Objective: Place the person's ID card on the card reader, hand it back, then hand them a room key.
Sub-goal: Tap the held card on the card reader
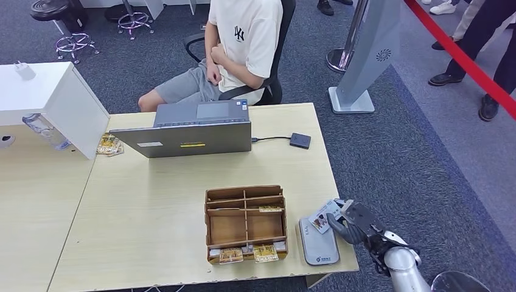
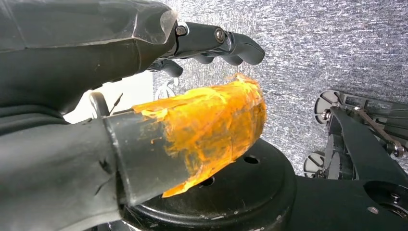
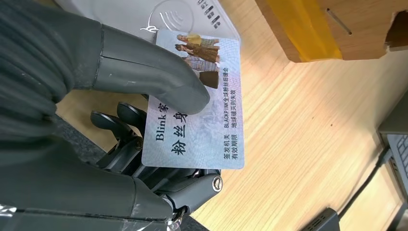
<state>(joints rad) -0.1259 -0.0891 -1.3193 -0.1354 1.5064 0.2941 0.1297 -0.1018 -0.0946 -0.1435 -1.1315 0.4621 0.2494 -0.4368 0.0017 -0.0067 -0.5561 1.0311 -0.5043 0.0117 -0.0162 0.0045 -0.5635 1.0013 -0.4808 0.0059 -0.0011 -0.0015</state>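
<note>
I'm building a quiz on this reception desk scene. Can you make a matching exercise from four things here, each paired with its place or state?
Things:
1. ID card
2. card reader
3. laptop
4. wooden organizer box

Places or states:
A. open at the table's far edge, in front of the seated person
B. flat on the table near its front right corner
C. pinched in the right hand
D. divided into compartments, just left of the reader

Pairs: 1-C, 2-B, 3-A, 4-D
</note>
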